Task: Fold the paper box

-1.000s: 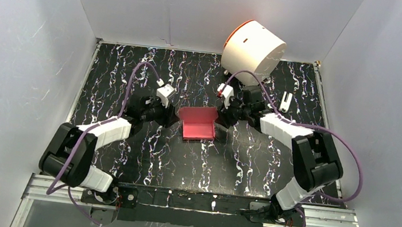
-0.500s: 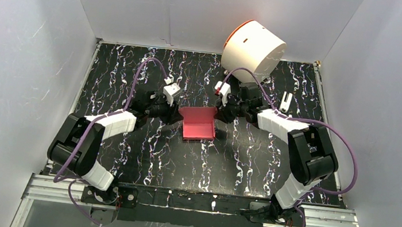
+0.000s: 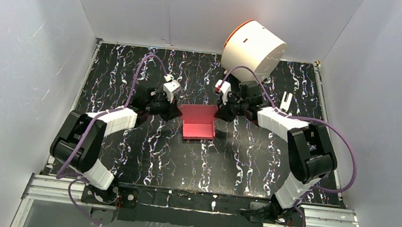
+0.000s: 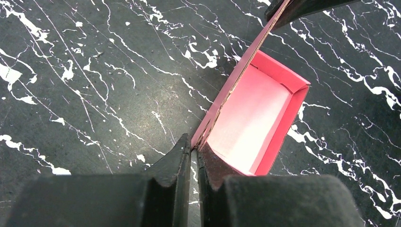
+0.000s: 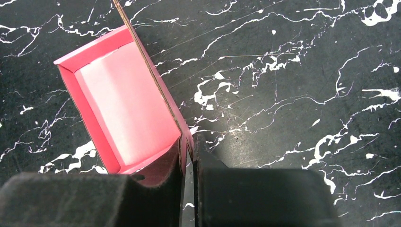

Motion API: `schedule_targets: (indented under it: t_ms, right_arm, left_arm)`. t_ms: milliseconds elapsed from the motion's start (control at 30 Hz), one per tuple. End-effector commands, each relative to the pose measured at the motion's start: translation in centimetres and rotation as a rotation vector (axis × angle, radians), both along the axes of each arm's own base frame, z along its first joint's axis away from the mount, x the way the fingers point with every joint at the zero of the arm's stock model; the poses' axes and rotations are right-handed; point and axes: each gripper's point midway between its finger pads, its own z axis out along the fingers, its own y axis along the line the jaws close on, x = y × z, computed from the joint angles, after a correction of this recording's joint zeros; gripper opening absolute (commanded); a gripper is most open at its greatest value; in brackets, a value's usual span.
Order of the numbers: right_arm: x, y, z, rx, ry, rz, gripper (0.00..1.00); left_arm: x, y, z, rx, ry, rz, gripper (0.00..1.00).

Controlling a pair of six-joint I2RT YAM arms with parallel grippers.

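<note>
The paper box (image 3: pixel 197 127) is a pink-red open tray near the middle of the black marbled table, with low folded sides and a taller wall along its far edge. My left gripper (image 3: pixel 178 112) is shut on the left end of that tall wall. In the left wrist view the jaws (image 4: pixel 194 146) pinch the wall's corner, and the tray's pale inside (image 4: pixel 255 118) lies to their right. My right gripper (image 3: pixel 219 114) is shut on the wall's right end. In the right wrist view its jaws (image 5: pixel 189 149) clamp the card, with the tray (image 5: pixel 127 104) to their left.
A large white cylinder with an orange rim (image 3: pixel 252 51) lies tipped at the back of the table, just behind the right arm. A small white part (image 3: pixel 286 101) stands to the right of that arm. Grey walls enclose the table on three sides.
Both grippers have closed from half open onto the ends of the box's tall wall. Both wrists have shifted slightly toward the back. The box has barely moved.
</note>
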Motion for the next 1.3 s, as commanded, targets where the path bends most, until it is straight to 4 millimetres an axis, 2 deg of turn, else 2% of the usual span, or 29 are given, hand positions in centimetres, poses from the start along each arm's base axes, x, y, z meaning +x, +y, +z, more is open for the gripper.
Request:
schedule_targets:
  t_ms: [0,167,267,400,533,633,800,1100,1267]
  right_arm:
    - [0.9,1.0,1.0,0.023,0.02,-0.075,0.0]
    - [1.7,1.1,0.4,-0.029,0.033,-0.262,0.0]
    - [1.6,1.9,0.3,-0.055,0.027,-0.353,0.0]
    - [1.5,2.8,0.7,-0.089,-0.017,-0.476,0.0]
    - [1.1,3.6,1.4,-0.096,-0.058,-0.587,0.0]
    - [0.6,4.6,1.7,-0.079,-0.091,-0.625,0.0]
    - [-0.3,6.1,2.5,-0.029,-0.118,-0.678,0.0]
    - [-1.1,8.3,3.2,0.061,-0.133,-0.776,0.0]
    - [-1.5,8.8,2.6,0.103,-0.09,-0.84,0.0]
  left_arm:
    - [0.4,-0.9,2.1,-0.066,-0.019,0.008,0.02]
    - [1.3,-0.7,2.4,-0.058,-0.004,0.132,0.01]
    - [1.6,-1.1,2.5,-0.044,-0.011,0.197,0.01]
    - [1.8,-1.5,2.6,-0.004,-0.034,0.292,0.0]
    - [1.8,-2.2,3.8,-0.022,-0.06,0.366,0.01]
    - [1.6,-3.2,5.2,-0.049,-0.084,0.393,0.02]
    - [1.7,-3.4,6.7,-0.112,-0.074,0.479,0.02]
    - [1.7,-3.8,6.7,-0.183,-0.026,0.586,0.04]
    - [1.3,-3.3,6.6,-0.244,-0.02,0.642,0.04]
